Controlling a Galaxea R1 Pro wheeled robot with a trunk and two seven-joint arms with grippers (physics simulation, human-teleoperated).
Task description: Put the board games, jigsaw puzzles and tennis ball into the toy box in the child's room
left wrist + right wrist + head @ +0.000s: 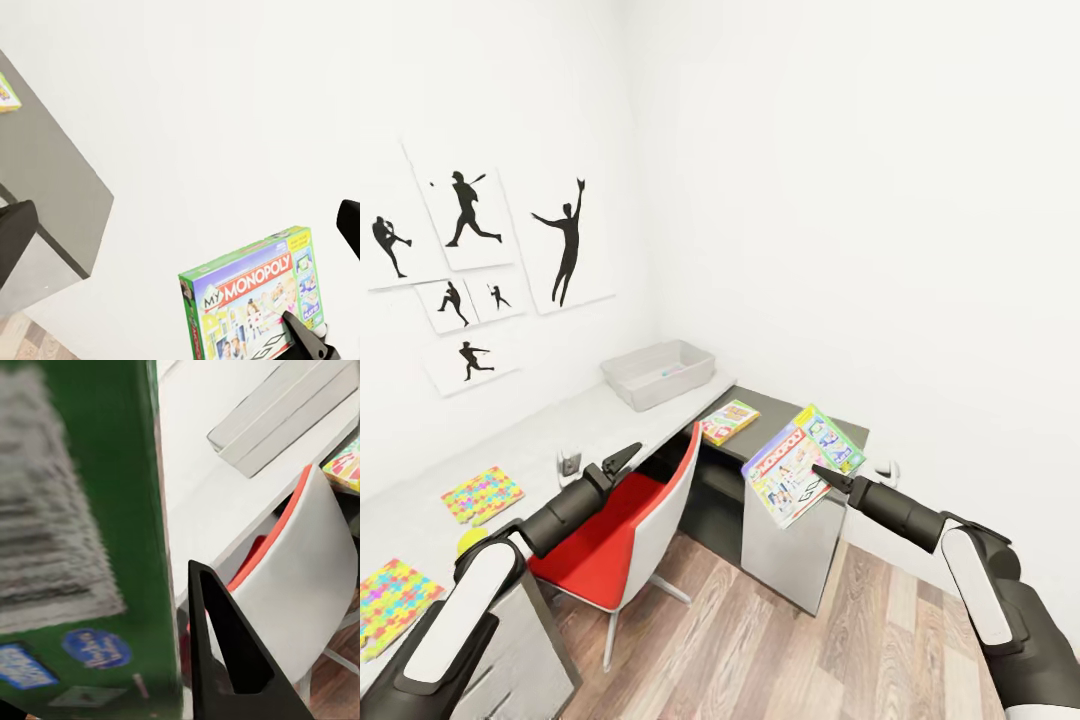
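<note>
My right gripper (823, 474) is shut on the white-green Monopoly board game (801, 464), holding it tilted in the air over the right end of the dark cabinet. The left wrist view shows its printed face (251, 304); the right wrist view shows its green back (75, 547) beside one black finger (225, 667). The toy box (658, 373) sits in the table's (590, 412) far corner, also seen as toy box (285, 412). My left gripper (622, 458) hangs open over the red chair. Two jigsaw puzzles (482, 494) (390, 603) and a yellow tennis ball (470, 540) lie on the table's near left.
A colourful game box (729, 421) lies on the lower dark-grey cabinet top (780, 408). A red-and-white chair (635, 520) stands tucked against the table, between my arms. White walls close the corner behind. Wood-plank floor lies open at the lower right.
</note>
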